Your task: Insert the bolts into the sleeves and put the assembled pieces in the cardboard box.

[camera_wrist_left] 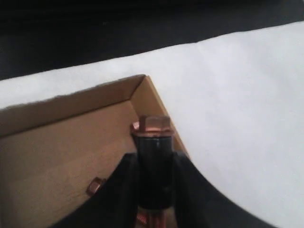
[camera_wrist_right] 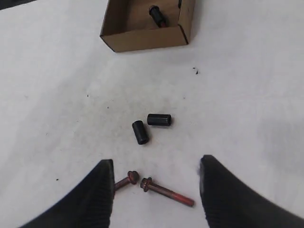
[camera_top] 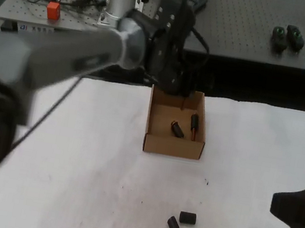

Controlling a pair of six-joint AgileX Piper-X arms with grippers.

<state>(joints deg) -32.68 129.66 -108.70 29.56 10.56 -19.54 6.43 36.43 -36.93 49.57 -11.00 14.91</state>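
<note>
My left gripper (camera_wrist_left: 154, 164) is shut on an assembled piece (camera_wrist_left: 153, 152), a black sleeve with a copper bolt head on top. It hangs over the far corner of the cardboard box (camera_wrist_left: 71, 142). In the high view the left gripper (camera_top: 175, 85) sits above the box (camera_top: 173, 147), which holds two assembled pieces (camera_top: 177, 129) (camera_top: 194, 123). My right gripper (camera_wrist_right: 156, 161) is open above the white cloth. Two copper bolts (camera_wrist_right: 166, 192) (camera_wrist_right: 126, 181) lie between its fingers, and two black sleeves (camera_wrist_right: 140, 132) (camera_wrist_right: 159, 119) lie just beyond. The right gripper (camera_top: 300, 214) shows at the high view's right edge.
A black perforated bench (camera_top: 257, 20) runs behind the white cloth (camera_top: 86, 155), carrying two small dark objects (camera_top: 287, 38), cables and an orange block (camera_top: 53, 10). The left arm's grey link crosses the high view from the lower left.
</note>
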